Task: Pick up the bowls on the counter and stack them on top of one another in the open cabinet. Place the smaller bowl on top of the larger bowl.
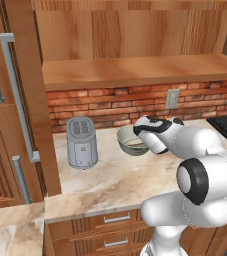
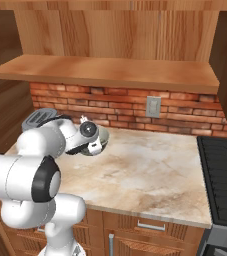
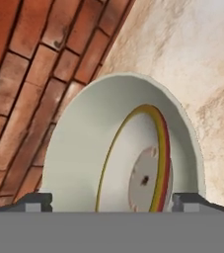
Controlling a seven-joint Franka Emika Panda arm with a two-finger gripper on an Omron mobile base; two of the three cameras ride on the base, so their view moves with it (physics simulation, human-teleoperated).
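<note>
You are looking at the olive-grey bowl (image 1: 130, 141) standing upright on the counter (image 1: 110, 180), at the far side near the brick backsplash (image 1: 110, 107), just right of the grey toaster (image 1: 81, 143) and apart from it; in the hand view you see its pale inside (image 3: 89, 148) with a second, smaller bowl with a yellow and red rim lying in it. The gripper (image 3: 111, 201) sits close over the bowl; its two dark fingertips (image 3: 32, 201) stand far apart at either side of the hand view, so read the pincer as spread, with the bowl's inside showing between the tips; you cannot tell from the pictures whether a tip touches the rim. In the left base view the white hand covers the right part of the bowl; in the right base view the bowl (image 2: 101, 139) shows only as a sliver behind the hand. The open cabinet (image 1: 135, 70) hangs above the backsplash, its flat shelf board bare where visible. A wall outlet (image 2: 153, 106) sits on the bricks to the right; a dark stovetop (image 2: 222, 175) lies at the right end of the counter.
</note>
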